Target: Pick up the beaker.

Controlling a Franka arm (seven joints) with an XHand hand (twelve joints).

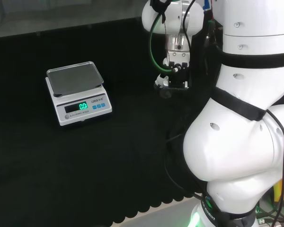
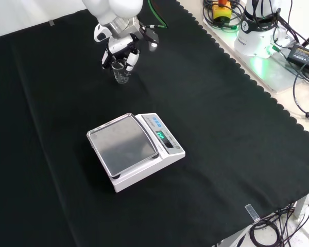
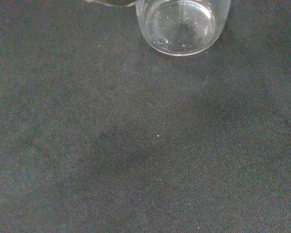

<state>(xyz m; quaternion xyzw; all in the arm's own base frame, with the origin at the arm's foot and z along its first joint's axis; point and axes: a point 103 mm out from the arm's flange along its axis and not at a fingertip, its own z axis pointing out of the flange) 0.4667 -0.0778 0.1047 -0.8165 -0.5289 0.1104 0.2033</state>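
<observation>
A small clear glass beaker (image 2: pixel 121 75) stands upright on the black cloth at the far side of the bench in the front view. The hand (image 2: pixel 119 47) comes down on it from above, its fingers (image 2: pixel 130 60) curled round the beaker's upper part on both sides. In the wrist view the beaker's round base (image 3: pixel 182 25) rests on the cloth, and it holds nothing I can see. In the head view the hand (image 1: pixel 174 79) hangs low over the cloth, just left of the arm's white links.
A white electronic scale (image 2: pixel 135 150) with a steel pan stands mid-bench, nearer the front view's camera than the beaker; in the head view the scale (image 1: pixel 77 93) is at the left. Cables and the arm's base (image 2: pixel 257 31) lie beyond the cloth's scalloped edge.
</observation>
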